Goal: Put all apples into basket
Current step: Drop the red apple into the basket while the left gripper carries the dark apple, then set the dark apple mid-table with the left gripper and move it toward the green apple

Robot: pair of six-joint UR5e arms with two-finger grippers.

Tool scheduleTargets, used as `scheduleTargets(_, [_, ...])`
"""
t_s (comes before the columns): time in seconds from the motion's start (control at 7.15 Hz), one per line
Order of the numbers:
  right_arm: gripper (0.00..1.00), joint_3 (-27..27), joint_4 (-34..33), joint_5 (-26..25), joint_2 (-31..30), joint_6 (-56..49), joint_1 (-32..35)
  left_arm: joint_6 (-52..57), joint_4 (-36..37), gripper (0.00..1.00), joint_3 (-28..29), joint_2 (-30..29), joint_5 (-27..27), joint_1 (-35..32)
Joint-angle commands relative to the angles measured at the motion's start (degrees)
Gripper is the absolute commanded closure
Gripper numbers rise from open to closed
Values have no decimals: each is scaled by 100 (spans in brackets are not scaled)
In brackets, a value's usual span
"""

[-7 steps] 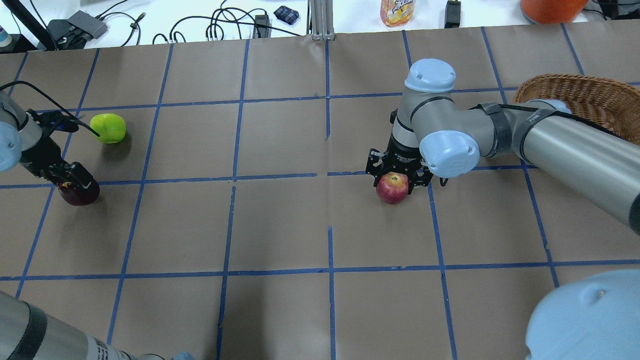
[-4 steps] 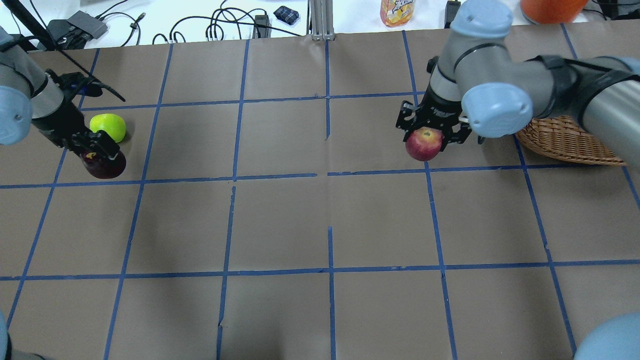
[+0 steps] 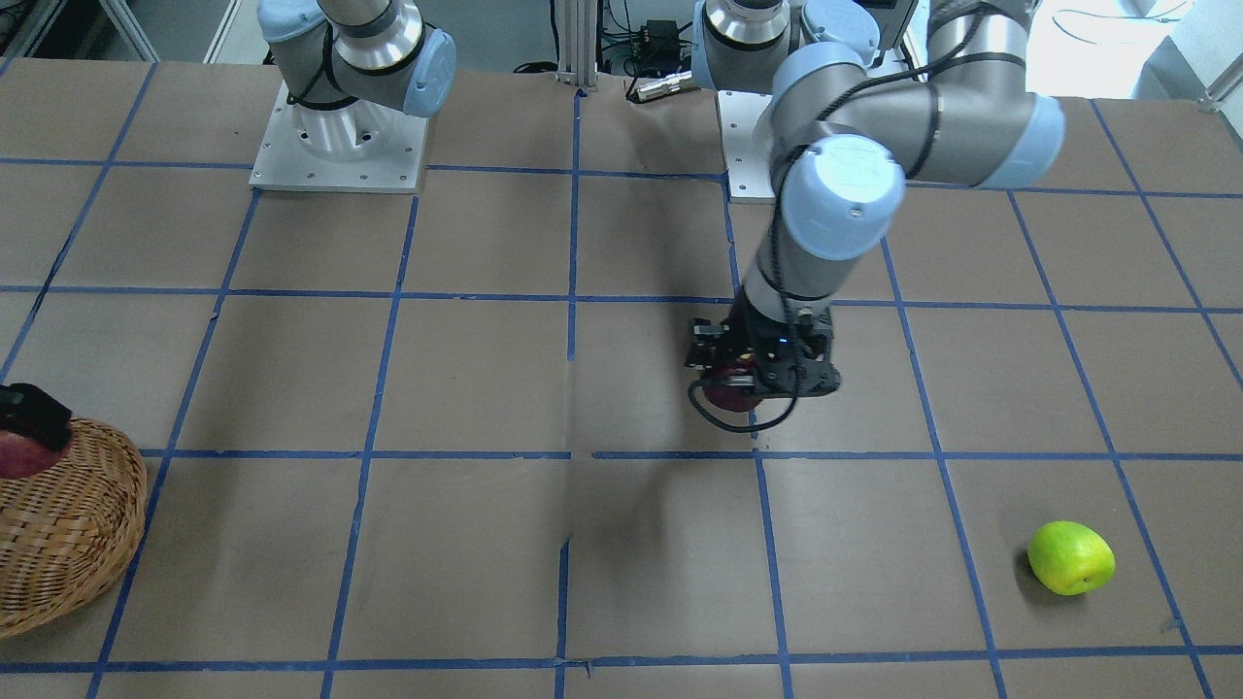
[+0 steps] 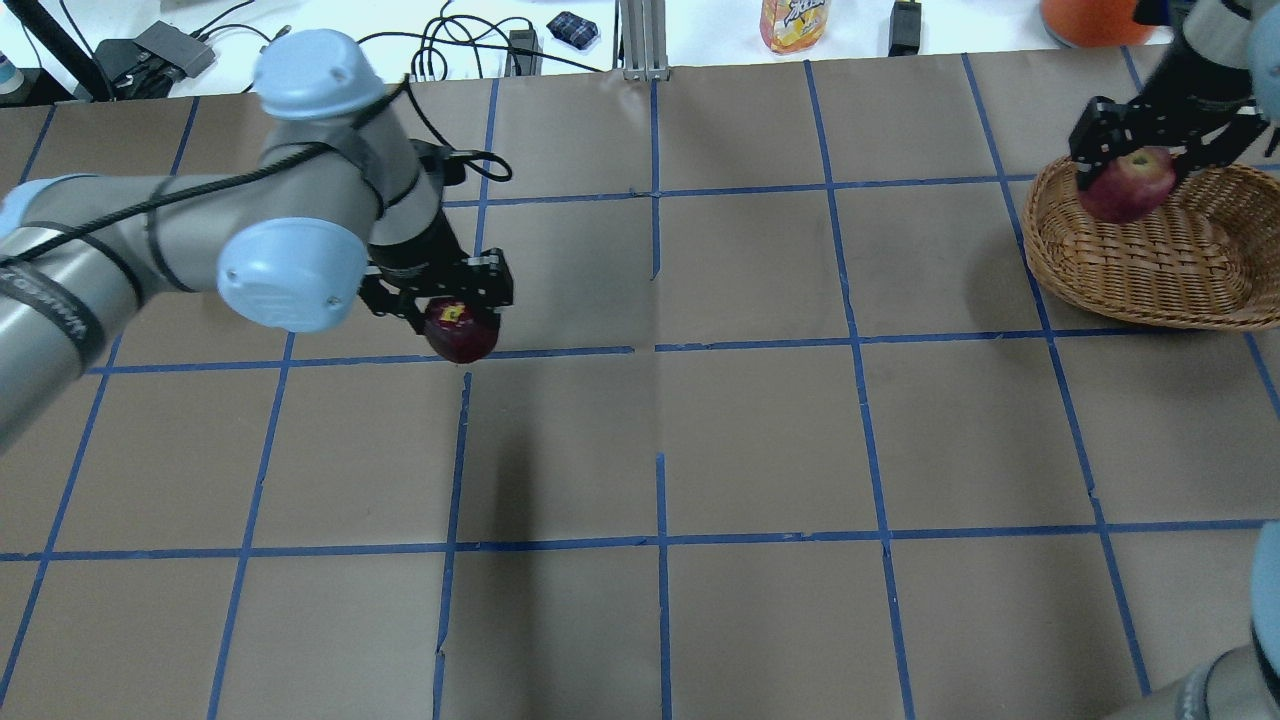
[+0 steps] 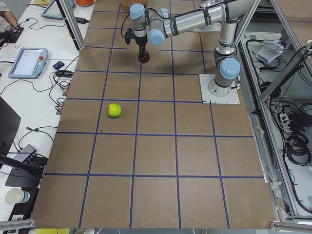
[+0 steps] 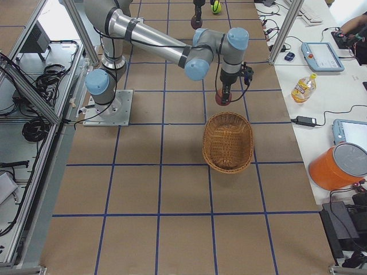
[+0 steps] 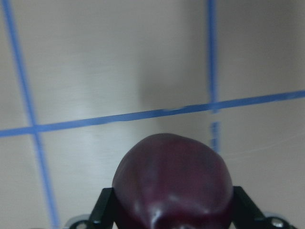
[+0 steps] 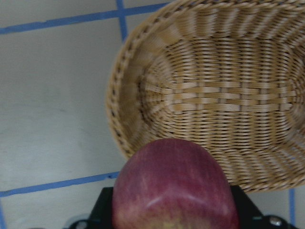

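Note:
My left gripper [image 4: 452, 318] is shut on the dark maroon apple [image 4: 460, 335] and holds it above the table, left of centre; the apple fills the bottom middle of the left wrist view [image 7: 174, 181]. My right gripper [image 4: 1130, 165] is shut on the red apple [image 4: 1125, 188], which hangs over the near-left rim of the wicker basket [image 4: 1130, 290]. In the right wrist view the red apple [image 8: 176, 186] sits just before the basket's rim [image 8: 115, 102]. The green apple [image 3: 1070, 557] lies alone on the table at the robot's far left, hidden behind the left arm in the overhead view.
Blue tape lines grid the brown paper table cover [image 4: 760, 440]. Cables, a juice bottle [image 4: 794, 22] and an orange bucket [image 4: 1100, 18] line the white bench beyond the far edge. The basket [image 3: 78, 524] holds nothing that I can see.
The left arm has lifted the maroon apple and carried it right, away from the green apple. The right arm has carried the red apple right and back, to over the basket's rim.

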Motion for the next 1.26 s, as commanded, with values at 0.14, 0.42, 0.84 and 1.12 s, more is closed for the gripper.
scheduleTargets(0.14, [100,-12,-1480,-334,946,-1683,-1190,-1964,1101,77,-10,-706,-429,-1382])
scheduleTargets(0.42, [100,-73,-1519,-337,1131,-1714,-1227,-2152,1377,69,7,-1051,-442,-1481])
scheduleTargets(0.84, [21,-108,-2483,-284,1606,-2002,-1227,-2073,1449,0,121,-922,-450,-1430])
scheduleTargets(1.12, [0,-108,-2477,-275,1598,-1994,-1218,-1307,167,0,542,-404,-363,-468])
